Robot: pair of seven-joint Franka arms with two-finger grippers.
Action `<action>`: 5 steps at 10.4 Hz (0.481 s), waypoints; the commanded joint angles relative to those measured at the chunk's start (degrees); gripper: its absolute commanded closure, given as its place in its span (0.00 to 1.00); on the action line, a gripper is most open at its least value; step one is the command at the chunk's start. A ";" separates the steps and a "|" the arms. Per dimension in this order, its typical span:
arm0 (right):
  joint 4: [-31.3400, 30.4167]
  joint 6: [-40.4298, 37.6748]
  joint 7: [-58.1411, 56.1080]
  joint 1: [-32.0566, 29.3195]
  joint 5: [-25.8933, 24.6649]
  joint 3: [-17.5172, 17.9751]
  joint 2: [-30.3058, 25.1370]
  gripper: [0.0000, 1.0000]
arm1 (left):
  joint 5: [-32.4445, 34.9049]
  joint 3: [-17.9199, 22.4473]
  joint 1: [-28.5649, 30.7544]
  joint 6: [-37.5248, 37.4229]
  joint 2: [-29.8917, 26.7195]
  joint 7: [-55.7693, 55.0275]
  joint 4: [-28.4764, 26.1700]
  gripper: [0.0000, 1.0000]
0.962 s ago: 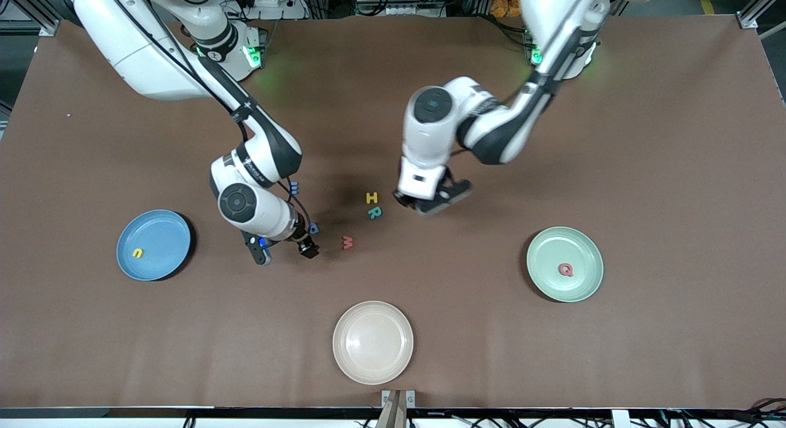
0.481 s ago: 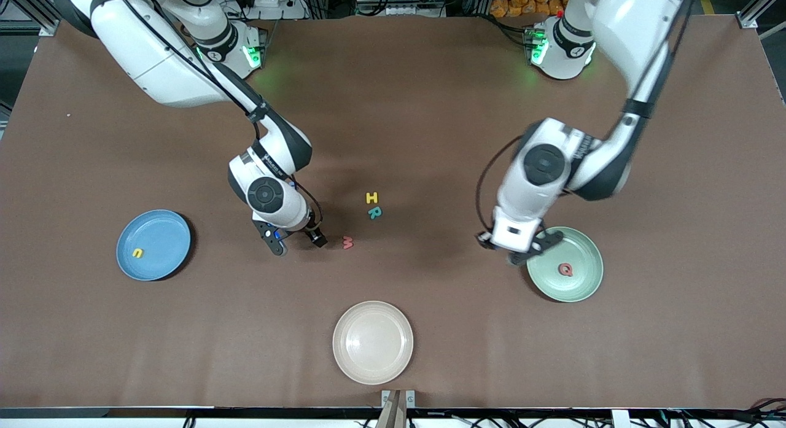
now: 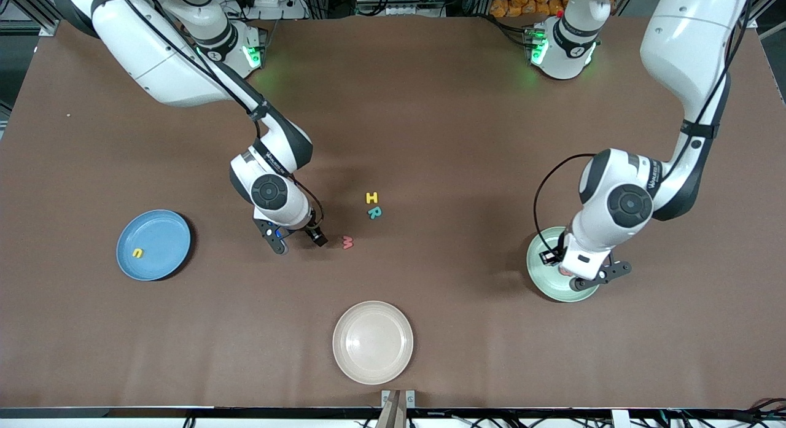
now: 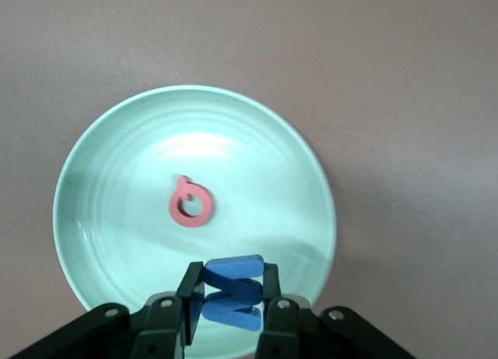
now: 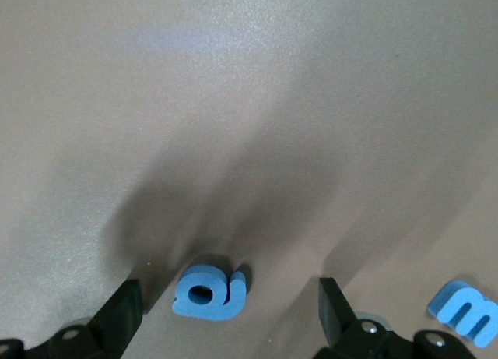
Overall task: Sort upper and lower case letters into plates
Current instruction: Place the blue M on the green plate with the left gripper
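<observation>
My left gripper [image 3: 574,273] hangs over the mint green plate [image 3: 548,287], shut on a blue zigzag-shaped letter [image 4: 231,291] held on edge between its pads. A red Q [image 4: 190,204] lies in that plate [image 4: 257,133]. My right gripper [image 3: 296,234] is low over the table middle and open, its fingers straddling a blue letter a [image 5: 208,293] without touching it. Another blue letter [image 5: 465,312] lies beside it. The sky blue plate [image 3: 161,231] holds a yellow n [image 3: 139,253]. A yellow H [image 3: 371,198], a teal R [image 3: 374,212] and a red letter [image 3: 347,242] lie loose mid-table.
A cream-beige plate [image 3: 373,342] sits near the front edge, nearer the camera than the loose letters. The brown table stretches bare between the plates and toward the arms' bases.
The left arm swung from beside the H and R to over the mint green plate, carrying the blue letter. The right gripper lowered slightly, then stayed.
</observation>
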 commanded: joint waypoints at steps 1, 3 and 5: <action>-0.99 0.27 2.19 -0.51 -2.82 0.40 -1.15 0.00 | 1.44 -0.65 1.85 0.06 3.00 1.60 2.20 0.45; -0.91 0.71 2.46 -0.60 -3.09 0.40 -1.24 0.00 | 1.44 -0.65 2.20 -0.02 2.04 1.51 2.30 0.00; -0.73 2.29 3.41 -0.68 -3.09 0.49 -1.33 0.00 | 1.44 -1.17 1.24 -0.46 0.55 0.99 2.65 0.00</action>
